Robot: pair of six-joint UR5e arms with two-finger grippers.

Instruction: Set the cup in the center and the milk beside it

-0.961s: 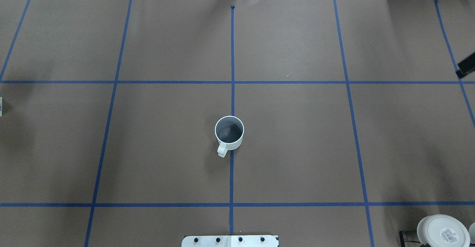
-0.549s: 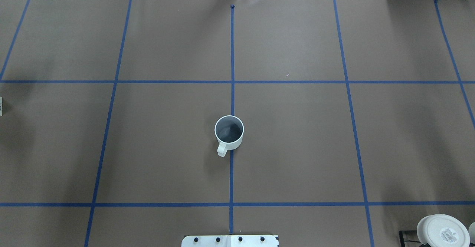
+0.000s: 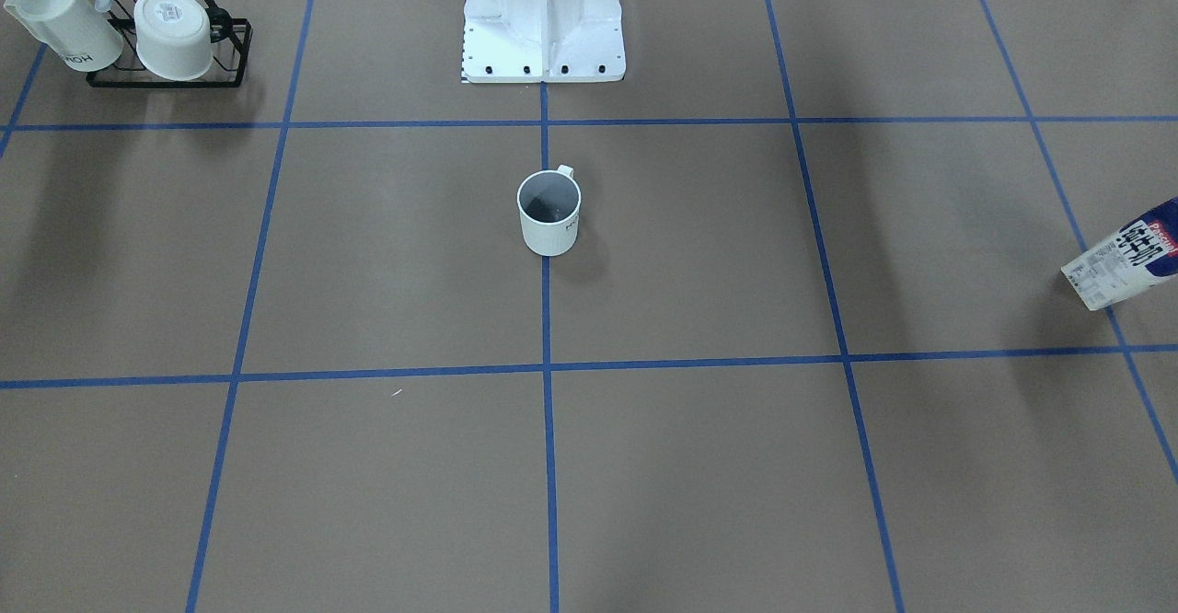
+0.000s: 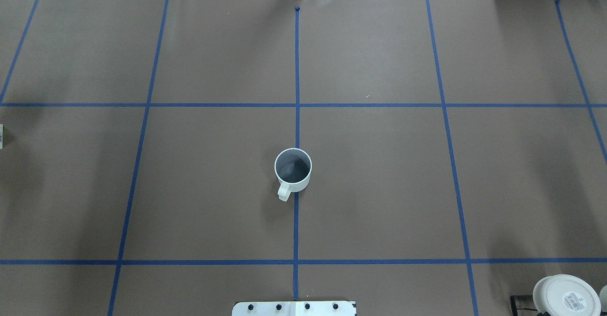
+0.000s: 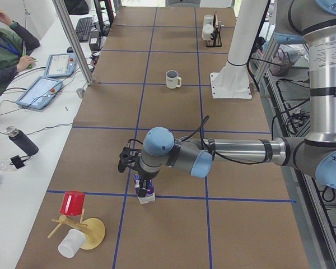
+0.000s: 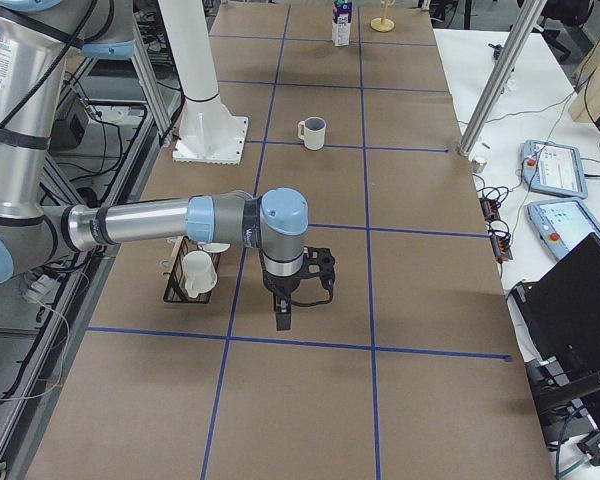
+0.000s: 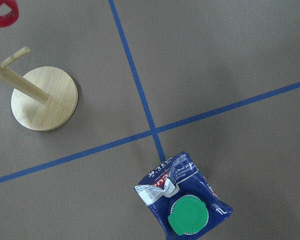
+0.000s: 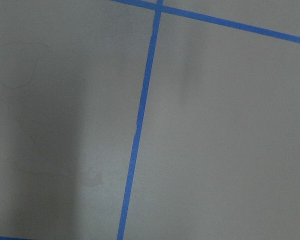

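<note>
The cup (image 4: 293, 170), a white mug with a dark inside, stands upright on the middle blue tape line of the center (image 4: 379, 183); it also shows in the front view (image 3: 549, 213). The milk (image 5: 145, 190) stands far out on the robot's left, cut by the front view's right edge (image 3: 1127, 259). The left wrist view looks down on its green cap (image 7: 188, 216). My left gripper (image 5: 138, 175) hovers right over the carton; I cannot tell if it grips it. My right gripper (image 6: 282, 318) hangs over bare table, far from the cup; I cannot tell its state.
A black rack (image 3: 166, 42) with white cups stands near the right arm (image 6: 195, 275). A wooden mug tree (image 5: 78, 224) with a red cup stands beside the milk, its base in the left wrist view (image 7: 44, 98). The white robot base (image 3: 543, 24) is behind the cup.
A dark gripper tip at the overhead view's right edge has moved out of view. The cup has not moved.
</note>
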